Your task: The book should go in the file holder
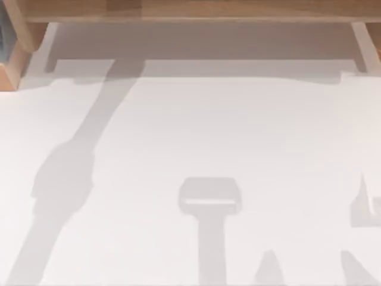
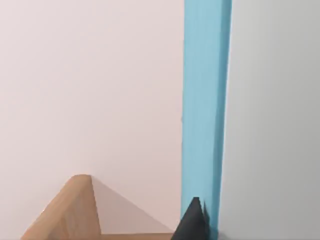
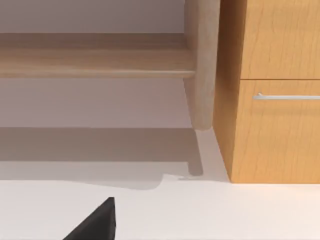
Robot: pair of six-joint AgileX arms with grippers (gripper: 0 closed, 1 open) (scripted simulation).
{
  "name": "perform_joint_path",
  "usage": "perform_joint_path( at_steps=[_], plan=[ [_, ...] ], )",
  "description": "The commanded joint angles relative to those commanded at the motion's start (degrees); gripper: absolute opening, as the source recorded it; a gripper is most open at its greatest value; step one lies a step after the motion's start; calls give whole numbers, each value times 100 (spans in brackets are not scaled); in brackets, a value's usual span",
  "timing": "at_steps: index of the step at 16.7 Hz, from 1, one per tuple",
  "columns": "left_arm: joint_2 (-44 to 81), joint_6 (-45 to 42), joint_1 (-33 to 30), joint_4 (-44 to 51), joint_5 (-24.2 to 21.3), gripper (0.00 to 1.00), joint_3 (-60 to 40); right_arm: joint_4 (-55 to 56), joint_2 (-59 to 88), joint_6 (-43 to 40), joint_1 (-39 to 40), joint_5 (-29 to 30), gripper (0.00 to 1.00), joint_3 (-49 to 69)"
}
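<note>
The file holder (image 1: 16, 56) is light-brown wood at the table's far left back corner, cut off by the picture's edge. A slanted corner of the file holder (image 2: 70, 212) also appears in the left wrist view, against a pale wall. A black tip of my left gripper (image 2: 192, 222) pokes in beside it, close to a tall blue upright strip (image 2: 205, 110). A black tip of my right gripper (image 3: 95, 225) hovers over the white table, facing the shelf. The book is the tall blue strip.
A long wooden shelf board (image 1: 190, 11) runs along the back, with a post (image 3: 202, 65) under it. A wooden drawer cabinet (image 3: 275, 100) with a metal handle stands beside the post. Arm shadows lie across the white table (image 1: 196, 131).
</note>
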State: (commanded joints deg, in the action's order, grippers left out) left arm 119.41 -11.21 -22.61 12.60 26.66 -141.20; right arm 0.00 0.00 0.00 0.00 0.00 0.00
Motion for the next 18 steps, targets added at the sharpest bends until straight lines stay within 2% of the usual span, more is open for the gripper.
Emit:
perform_joint_path(
  at_steps=[5,13,18],
  plan=[
    [-820,-1880,1848,-725,-633,0,1338,0,0,0,0,0,100,0],
    [-1198,-5355,5007,-2051,-2145,0,4848,0,0,0,0,0,100,0],
    [-1243,-7124,6222,-2968,-3273,0,7031,0,0,0,0,0,100,0]
  ],
)
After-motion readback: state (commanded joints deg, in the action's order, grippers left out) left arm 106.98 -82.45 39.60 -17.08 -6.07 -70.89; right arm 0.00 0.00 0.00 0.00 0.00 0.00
